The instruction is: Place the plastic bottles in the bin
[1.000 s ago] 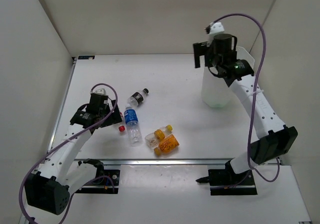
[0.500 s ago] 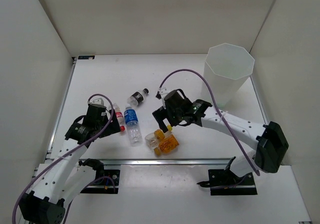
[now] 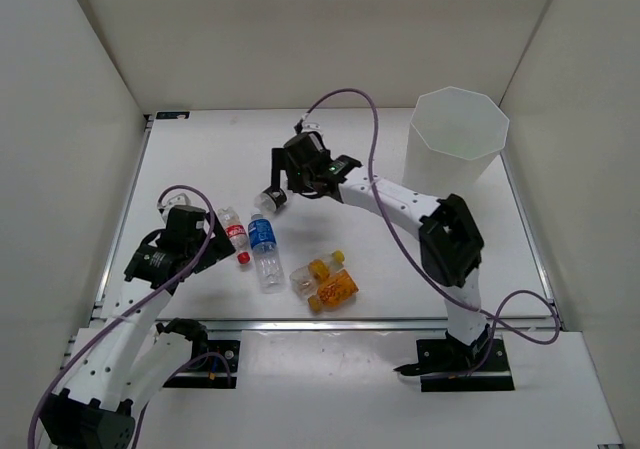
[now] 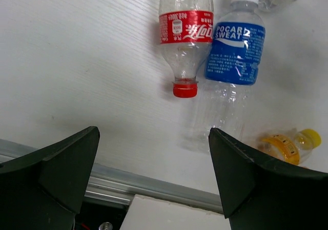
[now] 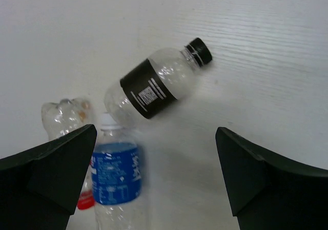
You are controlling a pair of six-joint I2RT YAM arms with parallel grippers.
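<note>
Left pincer (image 4: 152,135): wide open, facing red-label bottle (image 4: 185,33). Right pincer (image 5: 155,132): wide open, over dark-label bottle (image 5: 154,86). Bin (image 3: 450,174): upright.

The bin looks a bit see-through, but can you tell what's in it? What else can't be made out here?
The bin, top view: its own tall wall hides the bottom; contents unknown.
The dark-label bottle, top view: partly covered by the right gripper; in the right wrist view its label print is too blurred to read.
The red-label bottle, left wrist view: base cut off by the top edge.
</note>
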